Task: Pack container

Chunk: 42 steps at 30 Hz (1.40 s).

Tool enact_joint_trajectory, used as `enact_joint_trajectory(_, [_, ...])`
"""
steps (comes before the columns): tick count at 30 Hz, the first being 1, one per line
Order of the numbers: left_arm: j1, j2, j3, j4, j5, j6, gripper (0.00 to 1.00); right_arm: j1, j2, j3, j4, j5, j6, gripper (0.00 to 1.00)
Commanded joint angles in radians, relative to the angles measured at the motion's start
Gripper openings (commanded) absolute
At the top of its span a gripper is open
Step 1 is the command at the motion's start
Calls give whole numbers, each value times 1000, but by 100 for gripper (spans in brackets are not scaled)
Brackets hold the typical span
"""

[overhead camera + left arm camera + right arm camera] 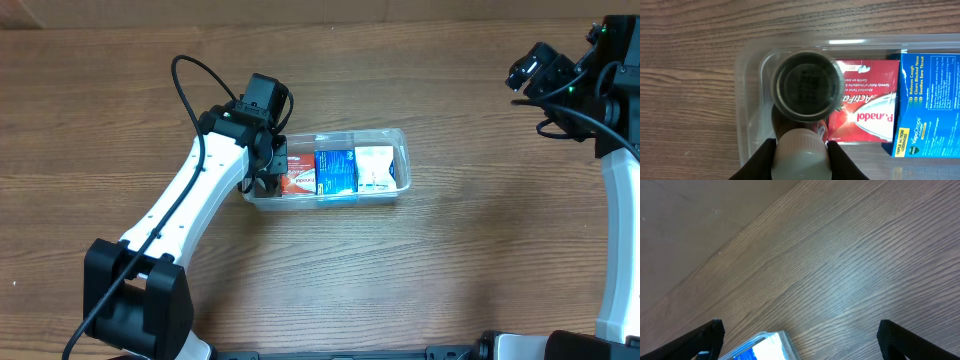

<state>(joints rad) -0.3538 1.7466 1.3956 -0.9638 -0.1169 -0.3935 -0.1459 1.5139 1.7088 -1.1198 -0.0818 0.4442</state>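
The left gripper (pixel 800 159) was clamped on a bottle (pixel 802 85), held end-down right over the left end of the container (pixel 398 135) at mid-table (pixel 450 280) — its long axis running side to side — while the right gripper (pixel 800 335), spread wide, hung well apart.

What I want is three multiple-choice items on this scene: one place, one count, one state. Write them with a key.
1. The blue box lies: A) between the red box and the white box B) at the left end C) at the right end.
2. Boxes in the container: A) one B) five C) three.
3. The left claw is: A) open B) shut on a bottle C) out of view.
Key: A, a box flanks each side; C, three lie side by side; B, its fingers clamp the bottle.
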Motion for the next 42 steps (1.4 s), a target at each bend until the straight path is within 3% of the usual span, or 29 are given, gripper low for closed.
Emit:
enact_joint_trajectory(1, [-7,1,-2,17,-4,1,7,0,-8,14,3,-2,2,100])
enact_joint_trajectory(5, [-7,1,-2,23,13,1,12,0,-8,14,3,-2,2,100])
enact_joint_trajectory(15, [-6,-51,0,-24,3,-3,38,0,-8,14,3,-2,2,100])
enact_joint_trajectory(17, [-6,-61,0,-18,-3,-3,47,0,-8,14,3,-2,2,100])
enact_joint_trajectory(24, [-2,-107,39,-46,-13,-33,49,0,-8,14,3,-2,2,100])
enact_joint_trajectory(29, [116,-327,249,-332,-83,-33,69,0,-8,14,3,-2,2,100])
enact_joint_trajectory(31, [217,-423,298,-436,-100,-34,83,0,-8,14,3,-2,2,100])
enact_joint_trajectory(32, [280,-478,309,-467,-100,-34,98,0,-8,14,3,-2,2,100])
enact_joint_trajectory(36, [453,-676,311,-512,-103,-36,100,0,-8,14,3,-2,2,100])
enact_joint_trajectory(42, [466,-771,310,-553,-155,-30,100,0,-8,14,3,-2,2,100])
